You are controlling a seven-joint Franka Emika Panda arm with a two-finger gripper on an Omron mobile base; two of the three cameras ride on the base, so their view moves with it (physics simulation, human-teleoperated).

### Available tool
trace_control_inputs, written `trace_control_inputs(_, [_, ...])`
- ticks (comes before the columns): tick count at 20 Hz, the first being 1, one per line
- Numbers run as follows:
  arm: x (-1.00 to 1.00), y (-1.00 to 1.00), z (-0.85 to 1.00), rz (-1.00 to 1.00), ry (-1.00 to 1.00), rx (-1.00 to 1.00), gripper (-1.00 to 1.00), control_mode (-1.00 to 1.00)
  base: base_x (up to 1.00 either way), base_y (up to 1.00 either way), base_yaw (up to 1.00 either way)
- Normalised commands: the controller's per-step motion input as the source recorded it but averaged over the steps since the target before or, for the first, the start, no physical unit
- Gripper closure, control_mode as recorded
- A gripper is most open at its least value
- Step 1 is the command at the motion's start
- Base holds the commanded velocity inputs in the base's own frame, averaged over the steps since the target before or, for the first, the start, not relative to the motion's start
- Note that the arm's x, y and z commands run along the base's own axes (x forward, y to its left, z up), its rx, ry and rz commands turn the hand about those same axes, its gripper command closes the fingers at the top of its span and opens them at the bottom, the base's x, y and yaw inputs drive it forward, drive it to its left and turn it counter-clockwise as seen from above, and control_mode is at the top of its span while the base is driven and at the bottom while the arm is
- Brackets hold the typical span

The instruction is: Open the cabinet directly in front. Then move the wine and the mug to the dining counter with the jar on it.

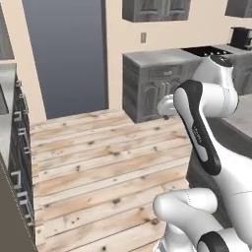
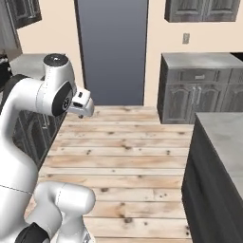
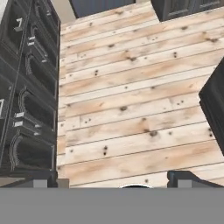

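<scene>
A pale plank floor (image 1: 98, 162) with dark knots spreads across the middle of the room, running back to a tall blue-grey door panel (image 2: 111, 50) set in a cream wall. To the right of that door a dark grey base cabinet (image 2: 199, 92) with a drawer and panelled doors stands against the wall, carrying a grey tabletop; a small wall plate (image 2: 186, 38) sits on the wall above it. Higher still, above the base cabinet, hangs the cabinet (image 2: 201, 9), its two doors shut and its upper part cut off by the frame edge.

Nearer the camera than the base cabinet, on the right side of the floor, a light grey slab on a dark body is the dining counter (image 2: 223, 137); only one corner of it is in frame. Across the floor from it, left of the door, a row of dark drawers (image 3: 28, 87) with silver pulls lines the floor's edge.

The tool (image 3: 113, 186) looks down at bare planks; its two dark tips poke up at the bottom of the hand view, set wide apart with nothing between them. In the left base view the white arm's elbow blocks most of the hand, so its fingers are hard to make out there.
</scene>
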Motion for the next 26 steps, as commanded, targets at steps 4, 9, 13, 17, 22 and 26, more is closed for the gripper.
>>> trace_control_inputs(4, [0.0,0.0,0.0,0.0,0.0,0.0,-1.0,1.0,1.0,0.0,0.29])
trace_control_inputs(9, [0.0,0.0,0.0,0.0,0.0,0.0,-1.0,1.0,0.93,-0.1,0.56])
trace_control_inputs(13, [0.0,0.0,0.0,0.0,0.0,0.0,-1.0,1.0,0.3,-0.23,0.63])
trace_control_inputs(17, [0.0,0.0,0.0,0.0,0.0,0.0,-1.0,1.0,0.0,-0.21,0.68])
trace_control_inputs(22, [0.0,0.0,0.0,0.0,0.0,0.0,-1.0,1.0,0.0,-0.32,0.68])
trace_control_inputs(26, [0.0,0.0,0.0,0.0,0.0,0.0,-1.0,1.0,0.11,-0.5,0.56])
